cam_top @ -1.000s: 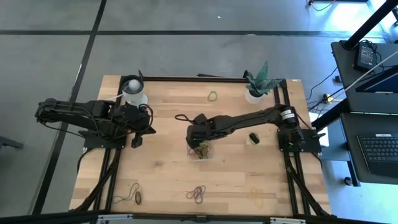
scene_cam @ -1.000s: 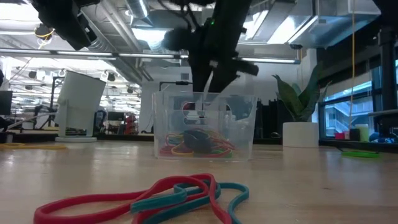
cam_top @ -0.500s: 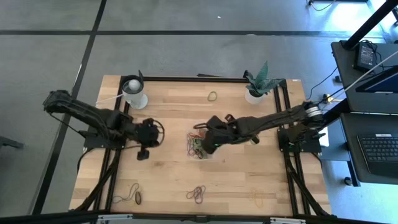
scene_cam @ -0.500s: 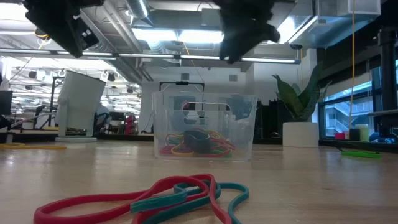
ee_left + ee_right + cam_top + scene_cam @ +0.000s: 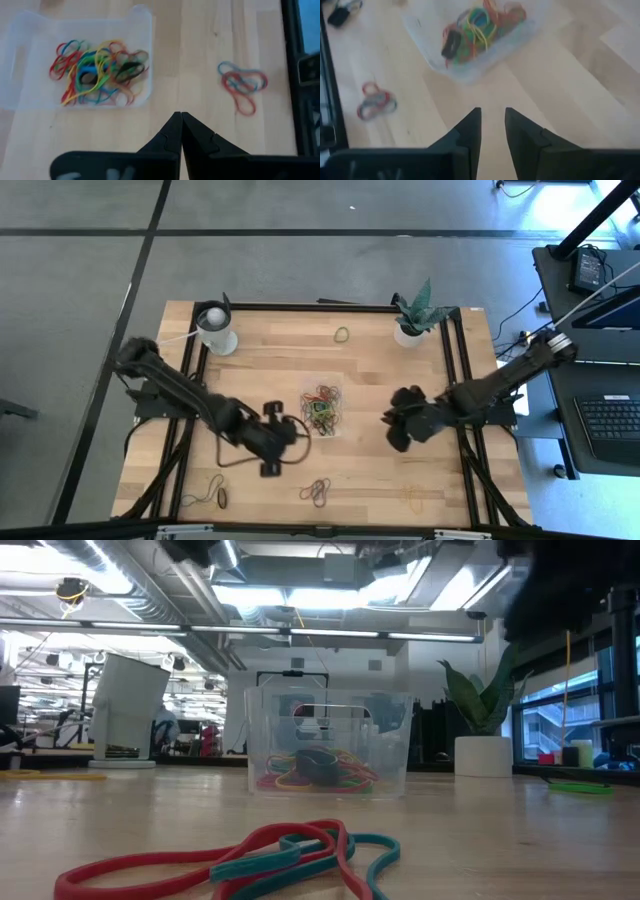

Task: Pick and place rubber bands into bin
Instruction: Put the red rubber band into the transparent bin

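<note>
Left claw (image 5: 181, 116): pressed together, empty, above bench (image 5: 380, 460) | right claw (image 5: 492, 112): slightly spread, empty | high view alone showed both flanking bin (image 5: 322, 408) of rubber bands (image 5: 322, 404)

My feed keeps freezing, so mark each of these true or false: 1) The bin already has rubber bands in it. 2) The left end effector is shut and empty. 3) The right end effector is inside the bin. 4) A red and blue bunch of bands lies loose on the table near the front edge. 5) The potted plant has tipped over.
1) True: the bin holds a mixed pile of rubber bands.
2) True: the left end effector has its tips pressed together, nothing between them.
3) False: the right end effector hangs over bare wood beside the bin, nothing in it.
4) True: the red and blue bunch lies there.
5) False: the potted plant stands upright at the back.
</note>
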